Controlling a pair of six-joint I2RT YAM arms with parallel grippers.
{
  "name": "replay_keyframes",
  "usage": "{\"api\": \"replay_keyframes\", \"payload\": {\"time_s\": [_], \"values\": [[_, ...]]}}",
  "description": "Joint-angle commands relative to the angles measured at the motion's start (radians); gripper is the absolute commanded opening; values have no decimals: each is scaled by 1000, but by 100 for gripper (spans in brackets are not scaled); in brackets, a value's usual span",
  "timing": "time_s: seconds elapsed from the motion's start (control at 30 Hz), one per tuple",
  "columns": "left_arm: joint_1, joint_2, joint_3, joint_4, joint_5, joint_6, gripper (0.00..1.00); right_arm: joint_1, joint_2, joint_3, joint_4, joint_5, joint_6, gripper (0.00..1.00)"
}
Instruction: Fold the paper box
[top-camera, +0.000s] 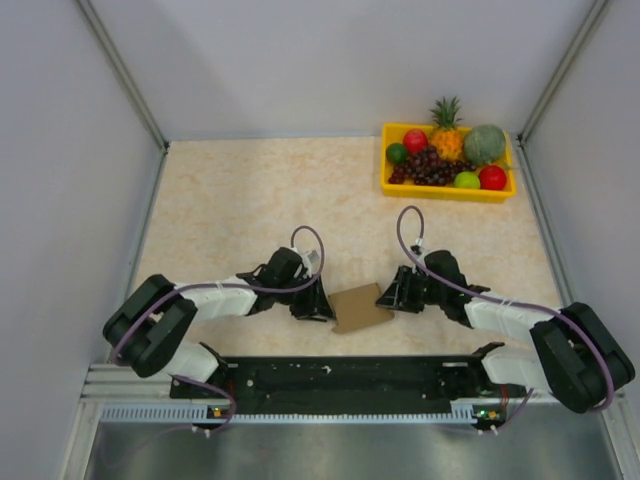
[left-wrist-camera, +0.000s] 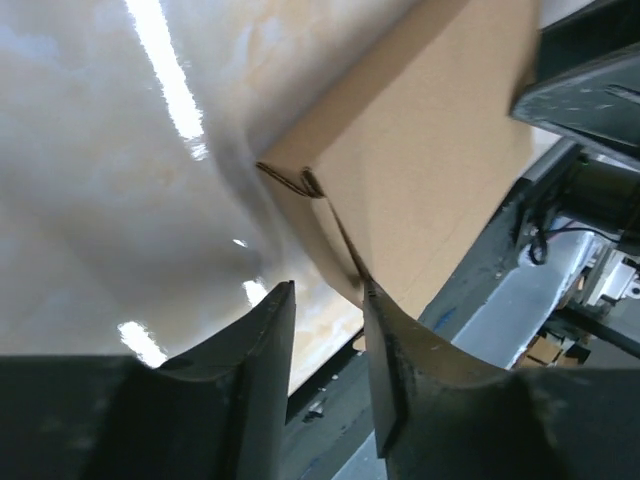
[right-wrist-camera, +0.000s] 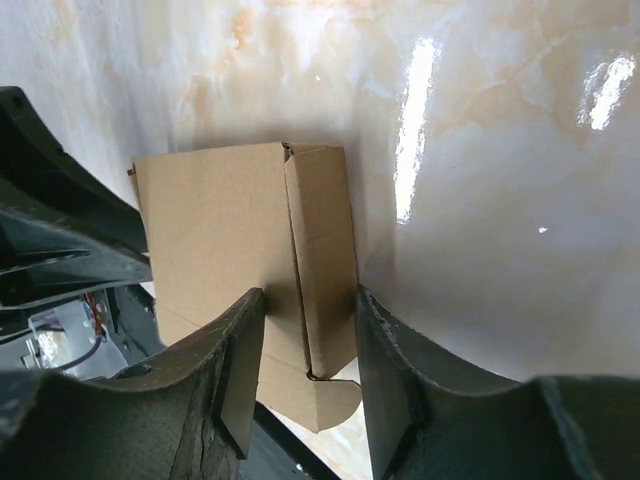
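Paper box (top-camera: 360, 308) on table (top-camera: 250, 200) between left gripper (top-camera: 318, 305) and right gripper (top-camera: 392, 295); fruit tray (top-camera: 447, 193) behind, right.

- We see a left arm (top-camera: 215, 295) and a right arm (top-camera: 500, 315) of white shells between bulky black rounded joints.
- We note a thin purple cable (top-camera: 240, 287) running along each arm.
- We find matte black, curved fingers on the left gripper (left-wrist-camera: 328, 300) and the right gripper (right-wrist-camera: 308, 305).
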Motion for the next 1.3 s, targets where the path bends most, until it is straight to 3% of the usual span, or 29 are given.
{"api": "replay_keyframes", "payload": {"time_s": [0.0,0.2,0.33,0.47,0.53,0.7,0.87,1.07,1.2,1.27], "values": [[-27,72,48,7,-60,36,37,14,13,-23,39,10,-26,39],[-36,113,46,-5,-132,61,40,18,37,-28,64,16,-31,38],[-35,75,39,-20,-149,89,39,25,62,-29,78,22,-48,31],[-35,-14,7,30,-96,86,57,25,71,-38,99,24,-43,25],[-33,-43,9,29,-67,75,60,25,71,-38,105,21,-35,21],[-35,-29,-2,116,19,-22,63,26,54,-25,85,19,-34,23],[-39,27,-13,130,-37,-17,55,26,36,-14,70,16,-29,24],[-64,127,1,83,-134,27,34,25,56,-32,127,-2,6,18],[-61,115,-10,63,-162,66,22,29,62,-38,134,-9,5,15],[-61,81,-8,47,-174,72,21,29,56,-37,125,-10,-6,13]]}}
